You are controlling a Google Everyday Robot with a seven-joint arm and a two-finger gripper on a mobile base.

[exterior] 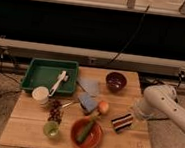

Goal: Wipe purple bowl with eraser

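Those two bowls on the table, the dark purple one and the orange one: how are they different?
The purple bowl is smaller and darker than the orange bowl. The purple bowl looks empty; the orange bowl holds a long green vegetable. The purple bowl sits near the far edge, the orange bowl near the front. Both are round and upright. The robot's hand is by the striped eraser, touching neither bowl.

With the tool point(135, 113) at the wooden counter's point(24, 131) right edge, the eraser point(122, 122) lies just left, the purple bowl point(115, 81) beyond, orange bowl point(96, 139) and green tray point(41, 73) farther left.
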